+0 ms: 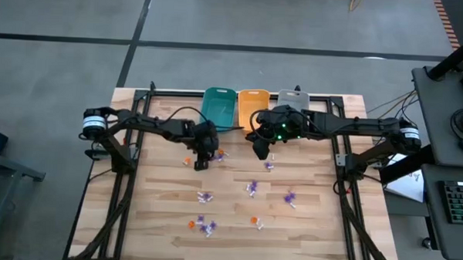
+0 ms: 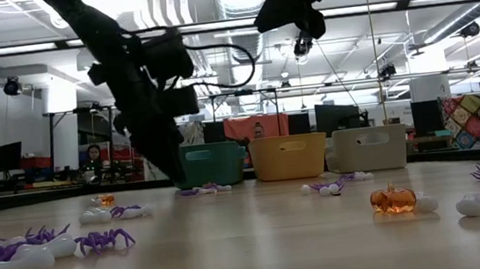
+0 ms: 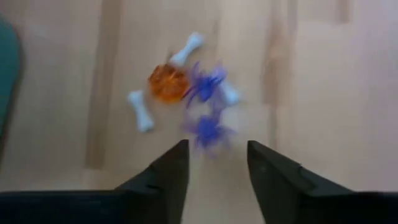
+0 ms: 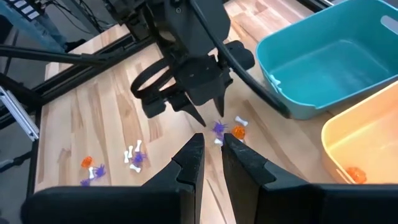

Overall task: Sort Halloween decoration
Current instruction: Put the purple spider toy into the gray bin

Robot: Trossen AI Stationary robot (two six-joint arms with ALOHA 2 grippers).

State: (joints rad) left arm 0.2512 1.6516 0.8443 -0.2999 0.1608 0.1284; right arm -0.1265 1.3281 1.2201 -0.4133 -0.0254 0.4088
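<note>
Tiny orange pumpkins, purple spiders and white bones lie scattered on the wooden table [image 1: 321, 226]. My left gripper [image 3: 217, 155] is open, low over a small cluster: an orange pumpkin [image 3: 166, 83], two purple spiders [image 3: 208, 129], and white bones [image 3: 140, 111]. Its fingers stand just short of the nearer spider and touch nothing. In the high view this gripper [image 1: 201, 160] is in front of the teal bin [image 1: 219, 105]. My right gripper [image 1: 260, 151] hangs raised in front of the orange bin [image 1: 253, 104]. Its fingers [image 4: 194, 155] are nearly together with nothing visible between them.
Three bins stand side by side at the table's far edge: teal, orange and grey [image 1: 291, 100]. One orange trinket [image 4: 354, 174] lies in the orange bin. More trinkets [image 1: 203, 224] are spread over the table's middle and near part. The two arms are close together at mid-table.
</note>
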